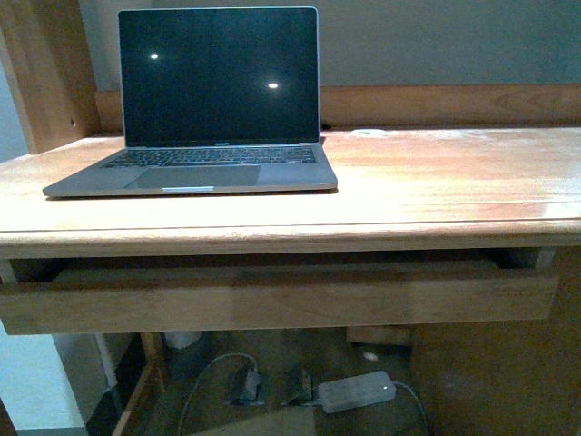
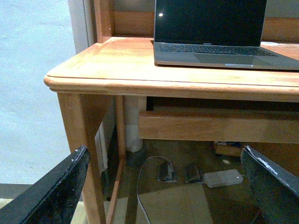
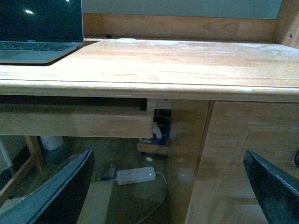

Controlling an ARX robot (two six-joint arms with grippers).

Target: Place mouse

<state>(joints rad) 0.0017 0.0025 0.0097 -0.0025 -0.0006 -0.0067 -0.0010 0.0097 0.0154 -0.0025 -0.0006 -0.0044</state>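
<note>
My left hand point(image 2: 163, 151) is released: its two black fingers point(image 2: 56, 191) stand wide apart with nothing between them, and it hangs in front of the tabletop's left corner, below the level of the top. My right hand point(image 3: 168, 154) is released too, its dark fingers point(image 3: 273, 186) spread with nothing held, and it sits low before the right part of the desk.

I cannot find the mouse in any of the three views, so I cannot say where it lies.

On the wooden tabletop point(image 1: 436, 182) an open laptop point(image 1: 218, 100) stands at the left, its screen dark except for two small bright reflections, its grey keyboard deck facing me. The stretch of tabletop to the right of the laptop shows bare, worn wood. A wooden back rail point(image 1: 436, 104) runs along the far edge against the wall.

Under the top, a shallow wooden drawer front point(image 1: 272, 295) spans most of the width. In the right wrist view a wooden cabinet panel point(image 3: 243, 154) closes the desk's right side. On the floor beneath lies a white power strip point(image 1: 356, 391) with a cord point(image 1: 213, 368) looping away, and just beside it two small dark things point(image 1: 250, 386) that I cannot make out.
</note>
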